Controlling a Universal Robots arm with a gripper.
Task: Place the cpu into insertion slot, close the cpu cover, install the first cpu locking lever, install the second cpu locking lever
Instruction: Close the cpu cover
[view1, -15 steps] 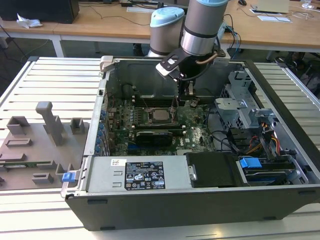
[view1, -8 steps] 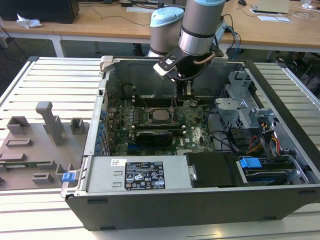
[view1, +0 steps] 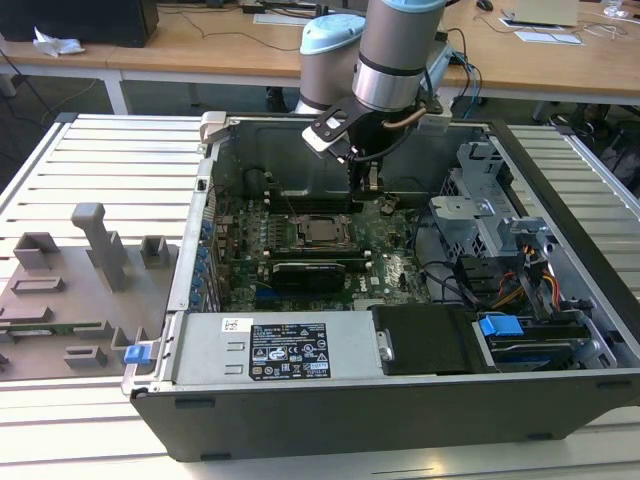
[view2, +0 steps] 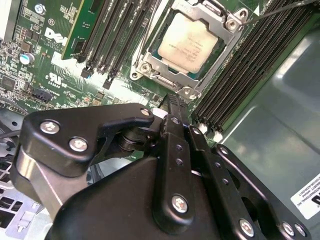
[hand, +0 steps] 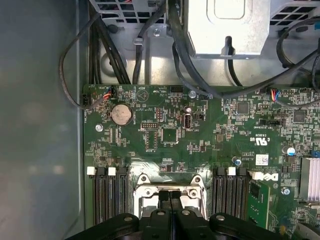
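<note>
The cpu (view2: 187, 42) lies flat in the slot (view2: 141, 67), framed by the cover (view2: 220, 47). It is likely light, stiff and fragile underneath, so grip its edges. The gripper (view2: 172, 100), fingers pressed together and empty, hangs over the slot's far edge.

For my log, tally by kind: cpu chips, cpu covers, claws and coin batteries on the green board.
cpu: 1
cpu cover: 1
claw: 1
coin battery: 1
Total: 4
</note>
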